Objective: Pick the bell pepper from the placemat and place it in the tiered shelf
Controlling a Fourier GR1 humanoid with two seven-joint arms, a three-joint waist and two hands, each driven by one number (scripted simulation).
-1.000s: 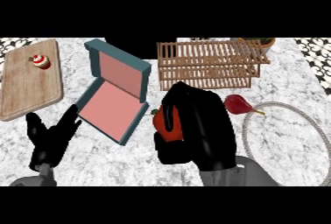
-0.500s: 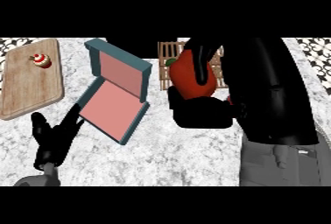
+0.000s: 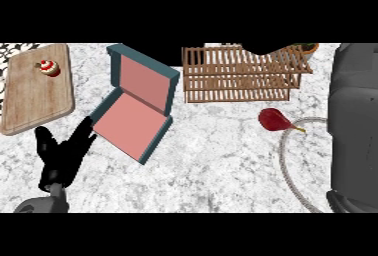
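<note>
No bell pepper showing: the grey right forearm point(image 3: 354, 125) rises just right of the slatted wooden tiered shelf point(image 3: 240, 75), its hand and fingers unseen, while the black left hand point(image 3: 63, 155) rests open-fingered, well apart.

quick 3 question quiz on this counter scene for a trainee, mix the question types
1. True or false: the left hand is curled round an object.
2. Which lies nearer the left hand, the tiered shelf or the teal-rimmed pink tray?
3. The small red-and-white item sits on: A) the wooden board B) the tiered shelf C) the teal-rimmed pink tray.
Key: 1 false; 2 the tray; 3 A.
</note>
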